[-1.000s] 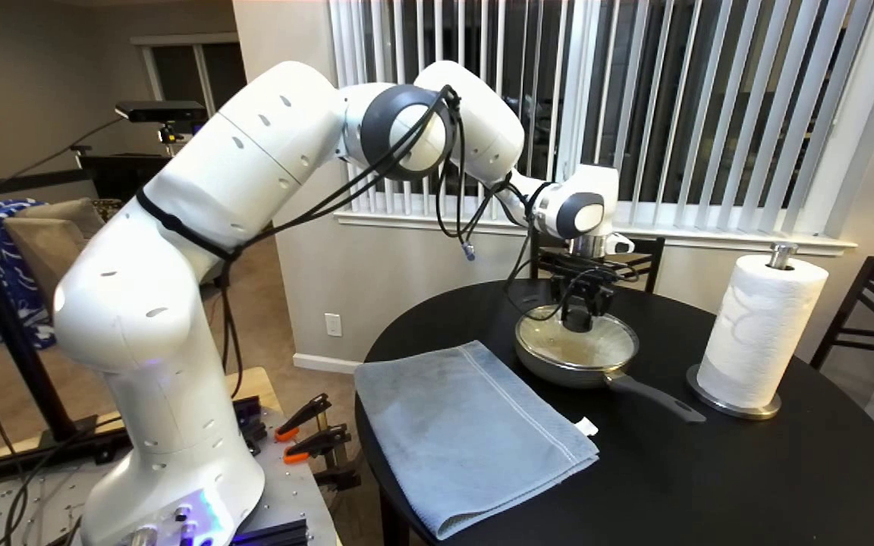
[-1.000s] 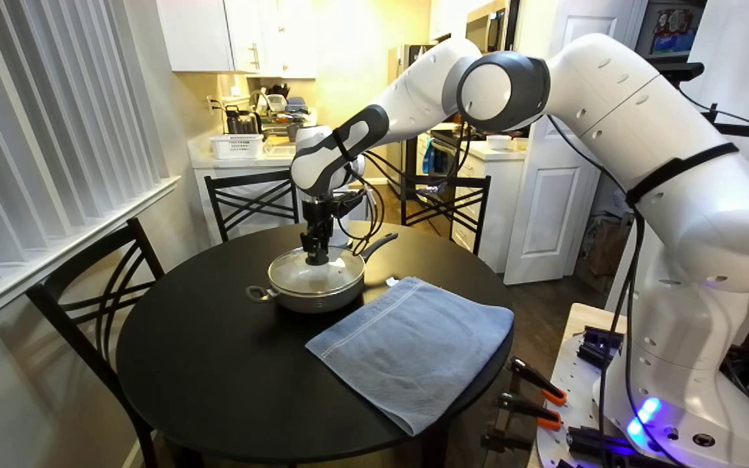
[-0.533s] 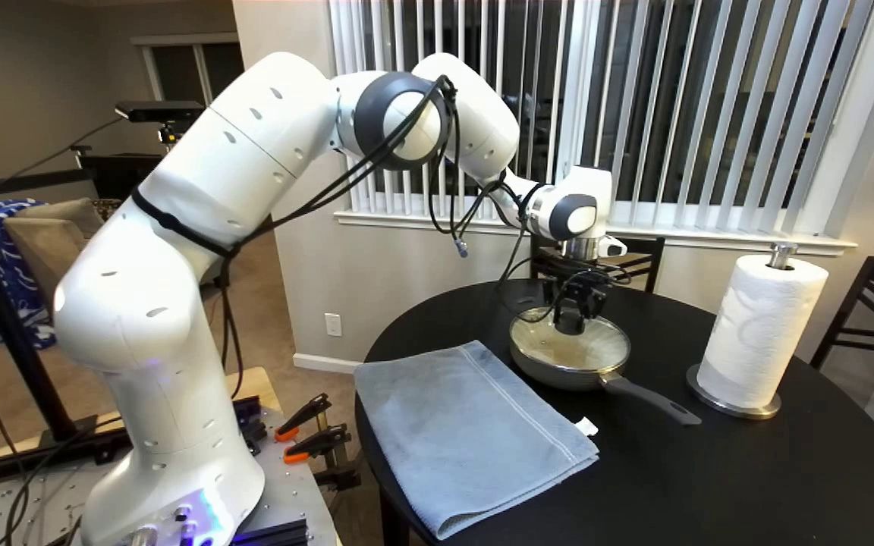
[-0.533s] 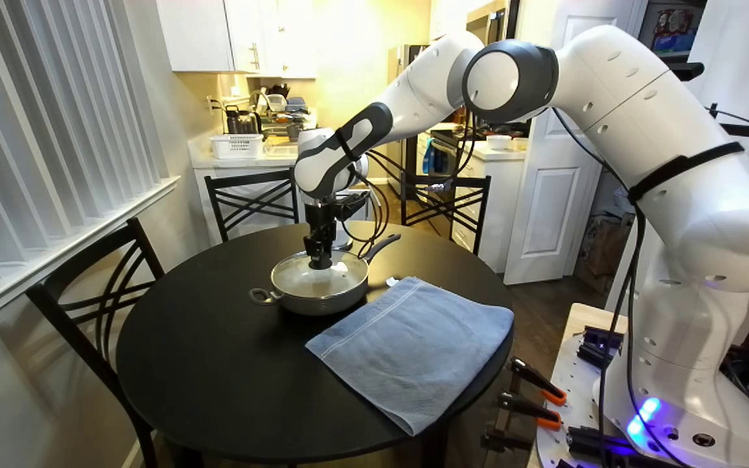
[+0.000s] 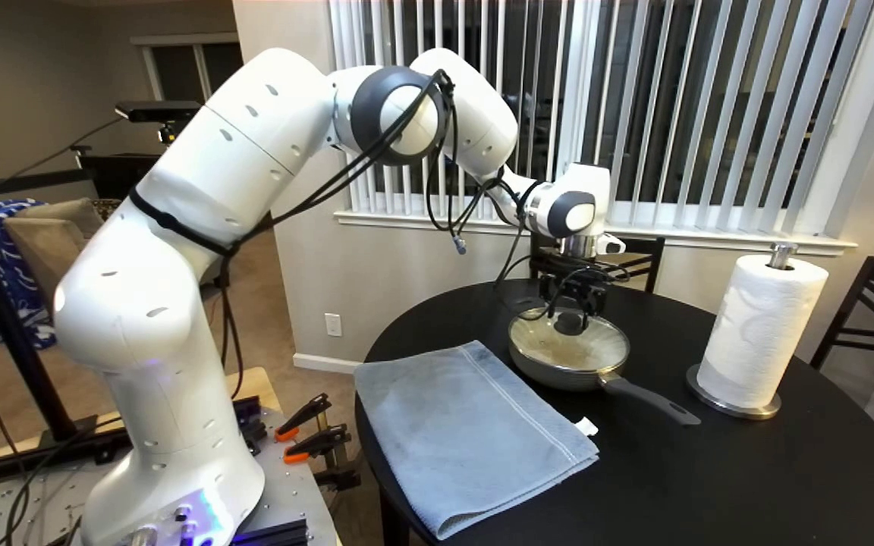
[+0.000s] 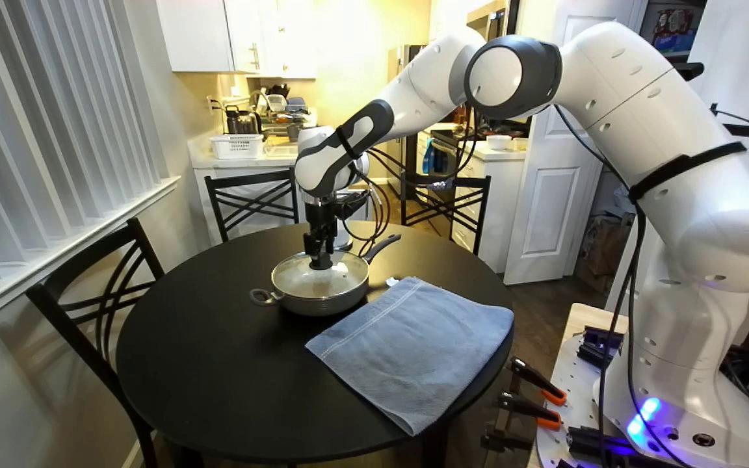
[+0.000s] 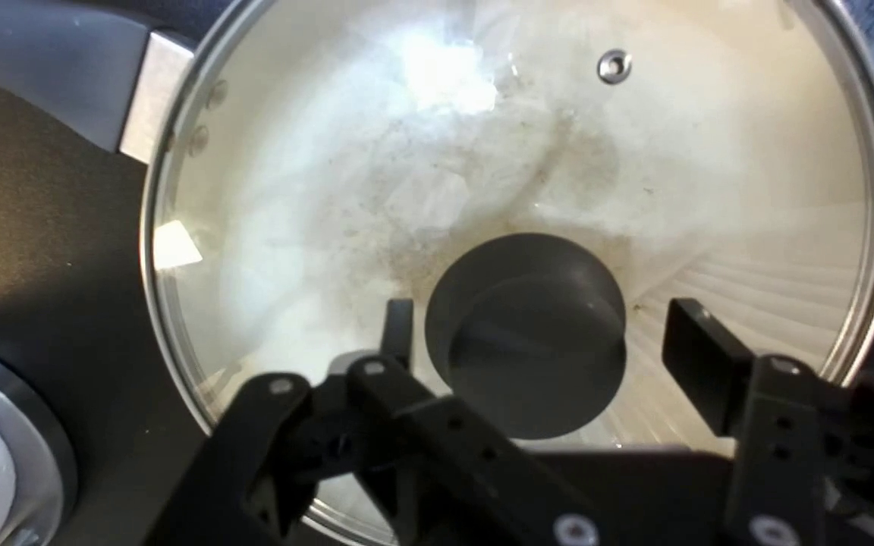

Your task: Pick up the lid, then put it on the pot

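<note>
Parting since half a second ago, the fingers of the black two-fingered gripper (image 7: 540, 331) are now standing spread on either side of the round dark-grey knob (image 7: 528, 334), a narrow gap showing at its left in the wrist view and a wider one at its right. Above, the white jointed robot arm (image 5: 209, 167) is riding slightly higher than before.

Directly beneath the gripper, the round transparent glass lid (image 7: 513, 163) with a thin metal rim is filling most of the wrist view, its knob lying between the fingertips but apart from them. It is resting level on the shallow round pan (image 5: 558, 379), grey outside and cream-white within, which is sitting a little farther left in an exterior view than a second ago. The pan's long grey handle (image 7: 65, 72) is pointing to the upper left of the wrist view.

Just beside the pan, the folded blue-grey cloth (image 5: 475, 425) is lying at the lower centre of an exterior view, on the round black table (image 5: 710, 485). At the right of that frame, the white paper towel roll (image 5: 763, 330) is standing upright on a metal base (image 7: 36, 464).
</note>
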### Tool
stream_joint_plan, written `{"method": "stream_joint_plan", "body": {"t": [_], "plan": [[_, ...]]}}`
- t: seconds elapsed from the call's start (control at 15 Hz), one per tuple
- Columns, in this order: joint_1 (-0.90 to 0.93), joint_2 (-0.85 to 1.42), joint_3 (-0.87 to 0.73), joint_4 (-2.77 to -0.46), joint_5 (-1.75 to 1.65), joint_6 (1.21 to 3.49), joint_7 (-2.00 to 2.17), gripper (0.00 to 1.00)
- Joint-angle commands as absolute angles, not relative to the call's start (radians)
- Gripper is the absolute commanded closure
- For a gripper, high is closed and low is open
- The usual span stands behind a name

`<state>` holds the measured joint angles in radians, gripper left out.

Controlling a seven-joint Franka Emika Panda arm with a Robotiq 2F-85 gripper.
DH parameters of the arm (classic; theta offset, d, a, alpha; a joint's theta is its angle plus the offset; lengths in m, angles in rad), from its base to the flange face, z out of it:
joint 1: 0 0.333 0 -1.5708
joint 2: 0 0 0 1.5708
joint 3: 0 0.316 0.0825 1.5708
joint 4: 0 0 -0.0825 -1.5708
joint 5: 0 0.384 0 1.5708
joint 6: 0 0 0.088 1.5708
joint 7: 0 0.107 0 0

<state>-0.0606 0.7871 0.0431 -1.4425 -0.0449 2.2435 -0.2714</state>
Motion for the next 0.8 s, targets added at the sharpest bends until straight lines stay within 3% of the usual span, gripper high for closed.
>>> {"method": "stream_joint_plan", "body": {"t": [0.0,0.73], "plan": [[-0.060,0.721,0.044,-1.519,-0.055,2.262,-0.284,0.00],[-0.060,0.753,0.043,-1.470,-0.047,2.241,-0.271,0.00]]}}
